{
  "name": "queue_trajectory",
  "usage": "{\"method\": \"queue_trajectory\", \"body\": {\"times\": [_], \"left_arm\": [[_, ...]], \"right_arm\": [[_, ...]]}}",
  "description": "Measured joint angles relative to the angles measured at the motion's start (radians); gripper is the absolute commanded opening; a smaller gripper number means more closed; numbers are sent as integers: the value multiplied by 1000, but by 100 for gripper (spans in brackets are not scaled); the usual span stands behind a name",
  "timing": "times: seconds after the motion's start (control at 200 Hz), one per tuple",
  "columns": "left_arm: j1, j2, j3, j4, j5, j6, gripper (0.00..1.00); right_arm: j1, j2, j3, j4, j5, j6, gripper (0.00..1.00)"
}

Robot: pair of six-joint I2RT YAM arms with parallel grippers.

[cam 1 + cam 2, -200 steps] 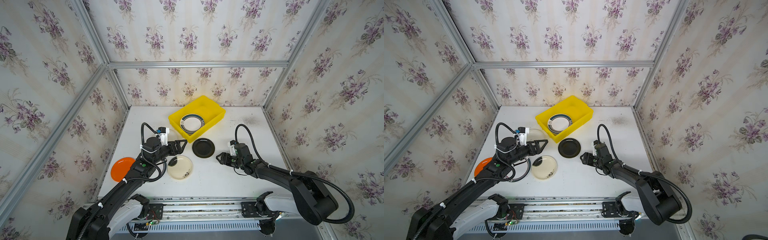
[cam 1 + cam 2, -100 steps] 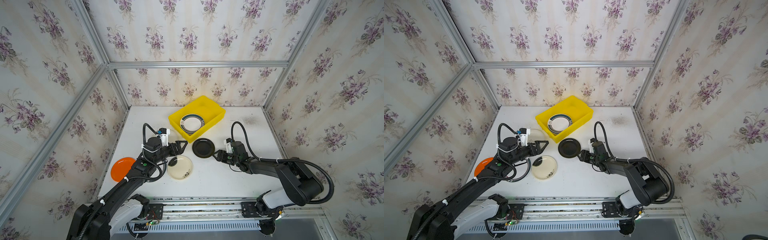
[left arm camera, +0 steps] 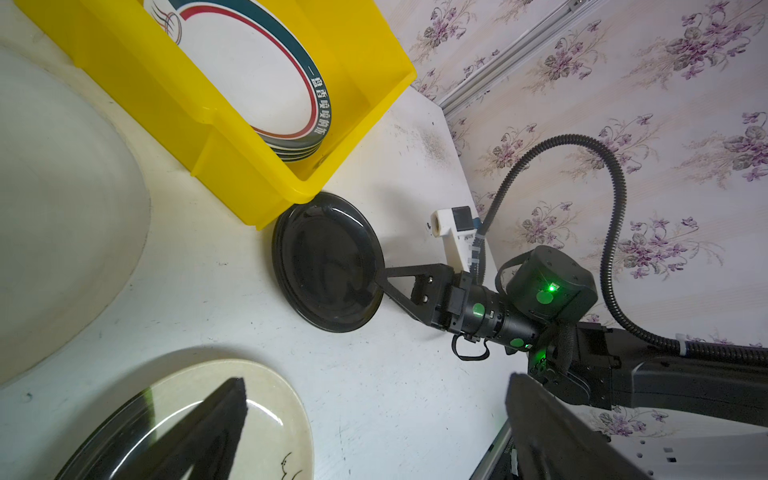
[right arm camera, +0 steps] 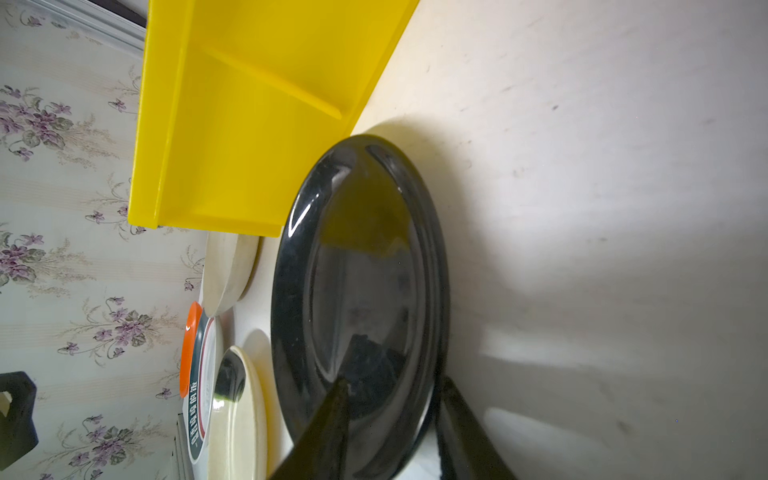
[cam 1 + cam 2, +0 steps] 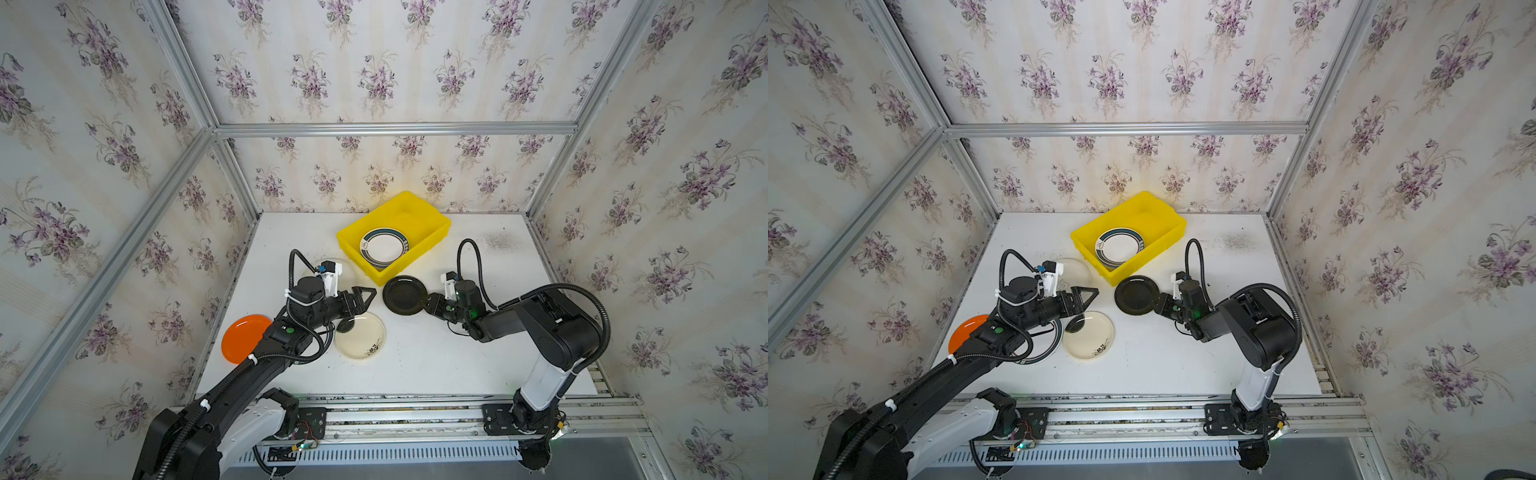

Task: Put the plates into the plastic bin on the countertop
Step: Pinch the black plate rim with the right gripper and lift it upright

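Where black plate (image 5: 404, 295) lies, bin (image 5: 419, 253) stands beside.

Right pincer (image 5: 424, 300), earlier well short of the black plate (image 5: 404, 295), now astride its rim, jaws narrower.

Robot lab cell: aluminium framing (image 5: 395, 129), wallpapered panels (image 5: 374, 62).

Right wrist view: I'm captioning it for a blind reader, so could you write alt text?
Two black fingers of the right gripper straddle the near rim of a glossy black round plate lying on the scuffed white countertop, one finger over the dish, one outside it. The bright yellow plastic bin stands just beyond the plate.
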Motion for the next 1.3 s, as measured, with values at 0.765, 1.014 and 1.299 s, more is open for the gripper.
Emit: {"method": "queue_trajectory", "body": {"times": [0.765, 1.014, 1.299], "left_arm": [[-1, 43, 23, -49, -5, 41, 100], [-1, 35, 23, -58, -4, 52, 100], [1, 37, 23, -64, -8, 62, 100]], "right_arm": [[-98, 1, -151, 210, 14, 123, 0], [-98, -90, -190, 178, 37, 141, 0], [-100, -229, -177, 131, 43, 183, 0]]}}
